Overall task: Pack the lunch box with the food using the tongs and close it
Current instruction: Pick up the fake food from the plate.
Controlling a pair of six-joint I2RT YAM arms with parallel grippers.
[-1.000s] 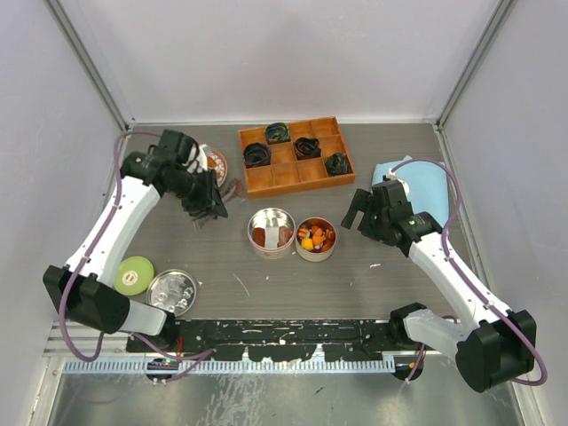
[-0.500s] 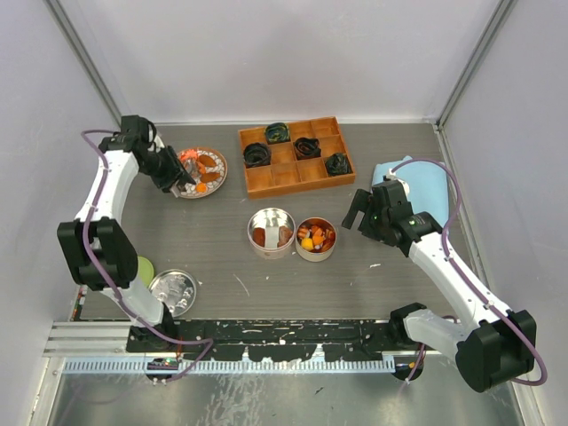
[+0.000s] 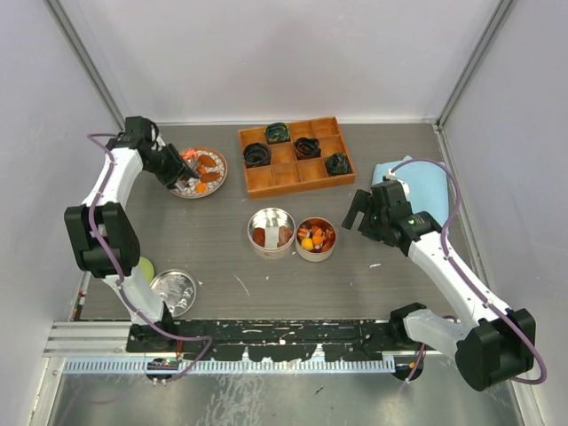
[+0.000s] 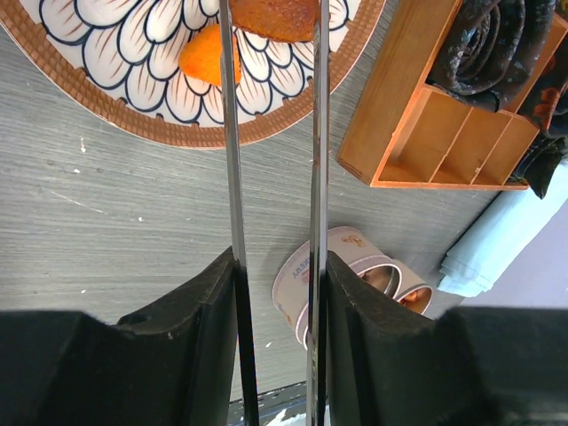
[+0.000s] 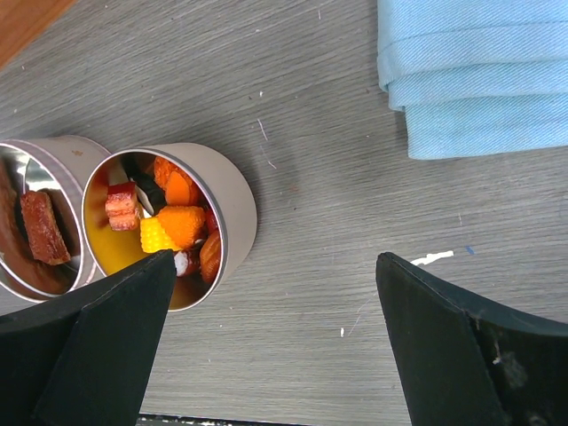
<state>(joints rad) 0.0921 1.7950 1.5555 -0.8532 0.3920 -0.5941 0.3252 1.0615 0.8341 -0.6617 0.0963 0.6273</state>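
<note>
**Tongs at the plate, right hand wide**

Your left gripper is clamped on the tongs, one thin metal arm pressed against the inner face of each finger. The two arms stand apart. They reach out over the flower-patterned plate at the far left of the table. An orange chunk lies just left of the left arm, and a brown slice sits between the tips at the frame's top edge (whether they touch it, you cannot tell).

Your right gripper hangs spread wide and holds nothing. It is over bare table, between the right tin and the folded blue cloth. That tin holds orange, red and yellow food. The left tin touches it and holds brown pieces. The wooden tray with dark coils stands behind the tins.
</note>
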